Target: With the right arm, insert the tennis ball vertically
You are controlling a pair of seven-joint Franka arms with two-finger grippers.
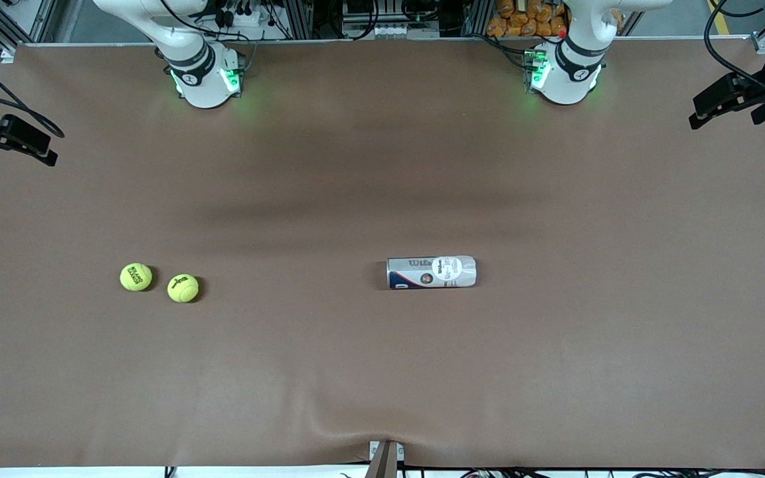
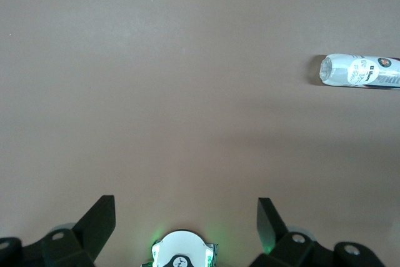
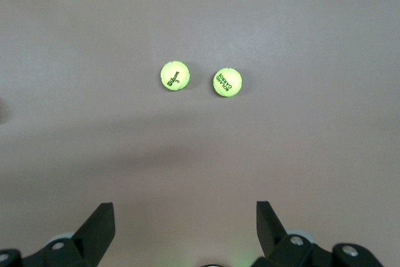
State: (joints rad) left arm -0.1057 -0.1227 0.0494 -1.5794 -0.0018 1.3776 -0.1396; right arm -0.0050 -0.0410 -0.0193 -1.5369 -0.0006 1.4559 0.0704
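Note:
Two yellow-green tennis balls lie side by side toward the right arm's end of the table: one with dark lettering [image 1: 136, 277] and a Wilson one [image 1: 183, 288]. Both show in the right wrist view, the Wilson ball [image 3: 175, 75] and the other [image 3: 227, 82]. A white Wilson ball can [image 1: 431, 272] lies on its side near the table's middle and also shows in the left wrist view [image 2: 359, 71]. My right gripper [image 3: 185, 206] is open and empty, high over the table, well apart from the balls. My left gripper [image 2: 185, 203] is open and empty, high above the table.
The brown table cover [image 1: 382, 372] has a wrinkle at the edge nearest the front camera. The right arm's base [image 1: 203, 73] and the left arm's base [image 1: 565, 70] stand at the farthest edge. The arms' black grippers hang in the air at both table ends [image 1: 7, 136] [image 1: 734, 96].

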